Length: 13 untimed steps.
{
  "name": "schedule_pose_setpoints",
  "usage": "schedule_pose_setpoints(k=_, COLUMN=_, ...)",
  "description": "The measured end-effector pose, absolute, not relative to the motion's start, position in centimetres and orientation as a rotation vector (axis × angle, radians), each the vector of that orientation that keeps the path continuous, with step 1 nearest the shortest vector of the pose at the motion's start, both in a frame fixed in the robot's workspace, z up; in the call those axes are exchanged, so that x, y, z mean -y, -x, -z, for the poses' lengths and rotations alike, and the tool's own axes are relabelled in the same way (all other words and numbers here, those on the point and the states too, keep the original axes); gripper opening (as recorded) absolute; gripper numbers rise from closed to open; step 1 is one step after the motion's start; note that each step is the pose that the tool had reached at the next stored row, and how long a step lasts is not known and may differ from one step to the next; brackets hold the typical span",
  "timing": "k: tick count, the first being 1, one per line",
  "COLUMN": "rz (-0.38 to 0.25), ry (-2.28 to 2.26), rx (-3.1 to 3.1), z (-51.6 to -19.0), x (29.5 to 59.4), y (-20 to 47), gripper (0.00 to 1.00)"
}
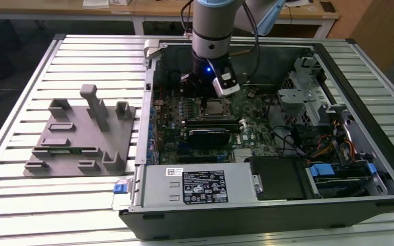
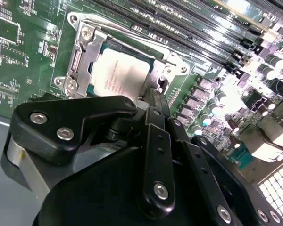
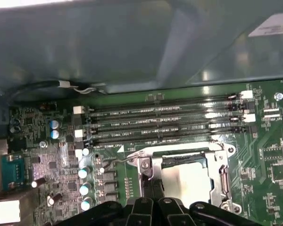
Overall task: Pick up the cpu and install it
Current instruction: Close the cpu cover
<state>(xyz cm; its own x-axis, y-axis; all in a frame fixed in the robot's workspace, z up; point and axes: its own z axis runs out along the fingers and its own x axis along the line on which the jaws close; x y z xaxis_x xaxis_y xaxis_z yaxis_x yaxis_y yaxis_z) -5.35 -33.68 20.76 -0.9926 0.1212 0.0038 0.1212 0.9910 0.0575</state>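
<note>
Black pincer [image 2: 155, 96] links sit closest in the second wrist view. Its fingers are clenched together on nothing, tips just beside the metal socket frame [image 2: 82, 52]. Beyond, the cpu [image 2: 120, 70] lies flat in that socket on the green motherboard [image 2: 33, 61], silvery top up. Farther off are memory slots [image 2: 179, 23], the computer case [image 1: 266, 225] and the slatted counter [image 1: 46, 205].

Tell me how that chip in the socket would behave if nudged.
The chip looks thin and flat, so probably light and unlikely to roll. Its smooth metal top may be slippery. Ringed by the socket frame, it probably won't slide.
</note>
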Motion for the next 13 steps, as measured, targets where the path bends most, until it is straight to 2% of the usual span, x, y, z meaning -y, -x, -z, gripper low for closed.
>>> schedule_pose_setpoints(k=4, rz=0.095, ry=0.191, rx=3.134, z=-20.64, x=33.90, y=5.32, gripper=0.11)
schedule_pose_setpoints(k=13, rz=0.149, ry=0.191, rx=3.129, z=-20.43, x=34.50, y=4.69, gripper=0.11)
